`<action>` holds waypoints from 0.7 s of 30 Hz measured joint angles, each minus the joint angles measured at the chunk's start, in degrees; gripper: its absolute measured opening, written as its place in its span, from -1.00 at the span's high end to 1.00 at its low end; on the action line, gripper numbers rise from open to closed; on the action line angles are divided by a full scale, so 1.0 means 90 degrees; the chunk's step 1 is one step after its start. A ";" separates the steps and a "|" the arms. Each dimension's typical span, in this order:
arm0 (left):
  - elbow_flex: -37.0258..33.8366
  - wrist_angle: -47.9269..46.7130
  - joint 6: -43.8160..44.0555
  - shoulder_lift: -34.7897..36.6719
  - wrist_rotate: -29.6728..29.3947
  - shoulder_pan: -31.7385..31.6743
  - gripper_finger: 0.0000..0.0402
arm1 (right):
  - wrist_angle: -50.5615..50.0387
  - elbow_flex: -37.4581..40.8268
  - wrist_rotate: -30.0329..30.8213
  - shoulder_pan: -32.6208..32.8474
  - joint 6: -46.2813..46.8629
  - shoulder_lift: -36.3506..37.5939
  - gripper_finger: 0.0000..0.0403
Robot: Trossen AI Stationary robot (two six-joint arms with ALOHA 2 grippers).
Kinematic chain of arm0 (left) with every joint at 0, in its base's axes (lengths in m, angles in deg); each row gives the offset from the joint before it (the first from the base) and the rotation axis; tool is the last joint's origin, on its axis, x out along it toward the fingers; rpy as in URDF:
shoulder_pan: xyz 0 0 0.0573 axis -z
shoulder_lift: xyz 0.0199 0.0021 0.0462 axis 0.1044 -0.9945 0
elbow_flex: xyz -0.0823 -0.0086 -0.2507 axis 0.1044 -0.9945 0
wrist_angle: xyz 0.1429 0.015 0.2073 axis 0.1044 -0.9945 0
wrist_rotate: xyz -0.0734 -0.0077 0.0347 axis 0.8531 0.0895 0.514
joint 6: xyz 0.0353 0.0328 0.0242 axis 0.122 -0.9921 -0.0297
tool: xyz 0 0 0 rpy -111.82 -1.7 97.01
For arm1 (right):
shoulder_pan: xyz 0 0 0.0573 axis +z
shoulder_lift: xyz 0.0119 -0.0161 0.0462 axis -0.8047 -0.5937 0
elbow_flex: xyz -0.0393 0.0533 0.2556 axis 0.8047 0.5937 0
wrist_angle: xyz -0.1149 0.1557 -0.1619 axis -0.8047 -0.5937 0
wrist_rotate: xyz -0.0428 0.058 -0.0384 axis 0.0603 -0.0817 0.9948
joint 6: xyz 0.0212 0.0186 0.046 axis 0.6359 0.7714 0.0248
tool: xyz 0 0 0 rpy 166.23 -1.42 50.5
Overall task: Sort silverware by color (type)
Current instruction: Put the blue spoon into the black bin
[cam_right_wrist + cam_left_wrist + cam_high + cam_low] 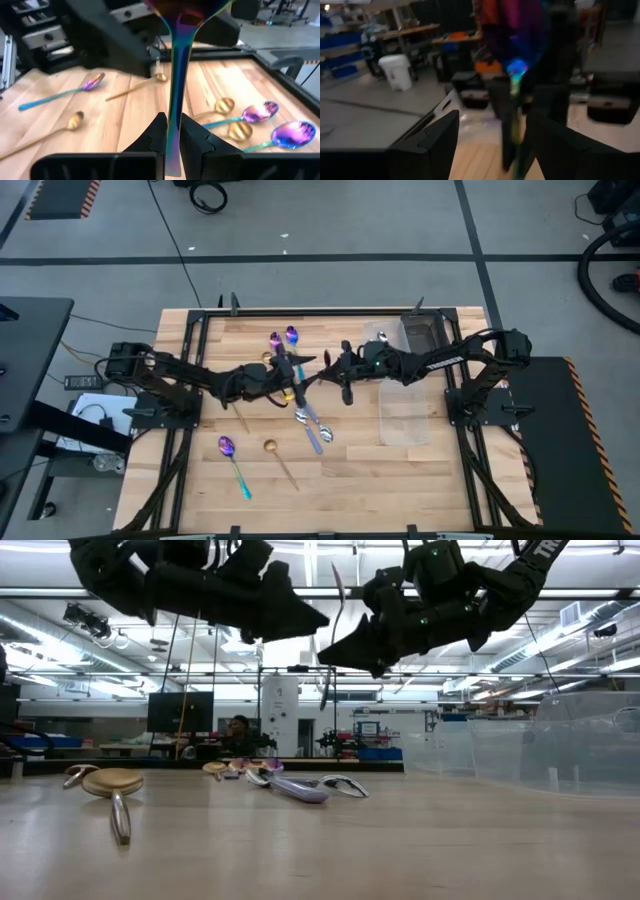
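My right gripper [173, 131] is shut on an iridescent purple-blue spoon [176, 75] above the middle of the table [335, 370]. My left gripper [492, 145] is open and faces it from the left [298, 372]. Its fingers stand on either side of that spoon [516, 75] without touching it. Other spoons lie flat on the wood: two purple ones [284, 337], gold ones [268, 358] [278, 458], a purple-teal one [232, 460] and a silver and blue pair [314, 428]. My right gripper pinches the spoon's handle [173, 112] between its two fingers, near the handle's middle. The fingers come level from the table's right and lie across the handle. The spoon is lifted clear and stands nearly upright [333, 630], bowl [186, 7] upward.
Two clear plastic containers stand on the right part of the table, one by the far edge [422, 335] and one nearer [404, 412]. Bare wood lies near the front edge [380, 490]. A person [240, 730] sits in the room beyond.
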 joint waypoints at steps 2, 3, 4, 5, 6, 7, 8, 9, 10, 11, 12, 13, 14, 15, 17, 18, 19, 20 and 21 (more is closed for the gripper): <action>-0.0007 -0.0353 0.0017 0.0242 -0.0073 0.0047 -0.18 | -0.0086 0.0000 0.0001 0.0000 0.0001 0.0000 0.81; 0.0004 -0.0561 0.0042 0.0374 -0.0077 0.0069 -0.17 | -0.0122 0.0000 0.0000 0.0000 0.0022 0.0000 0.81; 0.0001 -0.0831 0.0075 0.0532 -0.0084 0.0101 -0.16 | -0.0159 0.0000 0.0002 -0.0001 0.0064 0.0000 0.81; -0.0002 -0.1034 0.0120 0.0658 -0.0087 0.0129 -0.16 | -0.0194 0.0000 0.0000 -0.0002 0.0096 0.0000 0.81; 0.0002 -0.1195 0.0181 0.0742 -0.0090 0.0154 -0.16 | -0.0231 0.0000 0.0000 -0.0002 0.0114 0.0000 0.81; 0.0003 -0.1454 0.0210 0.0849 -0.0101 0.0183 -0.16 | -0.0312 0.0000 0.0000 -0.0002 0.0117 0.0020 0.81; -0.0007 -0.1745 0.0230 0.0980 -0.0158 0.0228 -0.16 | -0.0453 0.0002 0.0001 -0.0017 0.0117 0.0062 0.81; -0.0010 -0.1961 0.0295 0.1092 -0.0219 0.0270 -0.16 | -0.0550 0.0002 0.0024 -0.0019 0.0119 0.0106 0.81; -0.0005 -0.2112 0.0385 0.1177 -0.0267 0.0305 -0.15 | -0.0721 0.0002 0.0110 -0.0027 0.0136 0.0196 0.81; 0.0000 -0.2318 0.0494 0.1262 -0.0311 0.0340 -0.15 | -0.0934 0.0002 0.0206 -0.0035 0.0142 0.0302 0.81; 0.0000 -0.2556 0.0627 0.1335 -0.0334 0.0379 -0.15 | -0.1106 0.0002 0.0337 -0.0039 0.0142 0.0414 0.81; -0.0001 -0.2728 0.0820 0.1373 -0.0343 0.0417 -0.15 | -0.1347 0.0002 0.0487 -0.0039 0.0143 0.0548 0.81; 0.0000 -0.2862 0.1016 0.1391 -0.0345 0.0445 -0.15 | -0.1617 0.0002 0.0676 -0.0041 0.0149 0.0695 0.81; 0.0000 -0.3040 0.1225 0.1398 -0.0345 0.0466 -0.15 | -0.1888 0.0002 0.0903 -0.0041 0.0171 0.0846 0.81; -0.0004 -0.3331 0.1625 0.1398 -0.0337 0.0505 -0.15 | -0.2384 0.0002 0.1342 -0.0042 0.0307 0.1170 0.81; -0.0007 -0.3399 0.1781 0.1398 -0.0335 0.0504 -0.15 | -0.2646 0.0002 0.1544 -0.0059 0.0395 0.1330 0.81; -0.0007 -0.3445 0.1913 0.1398 -0.0340 0.0500 -0.15 | -0.2842 0.0002 0.1708 -0.0072 0.0478 0.1486 0.81; -0.0007 -0.3495 0.1998 0.1398 -0.0343 0.0500 -0.15 | -0.3087 0.0002 0.1839 -0.0092 0.0560 0.1640 0.81; -0.0007 -0.3517 0.2030 0.1398 -0.0347 0.0497 -0.15 | -0.3344 0.0002 0.1943 -0.0117 0.0612 0.1795 0.81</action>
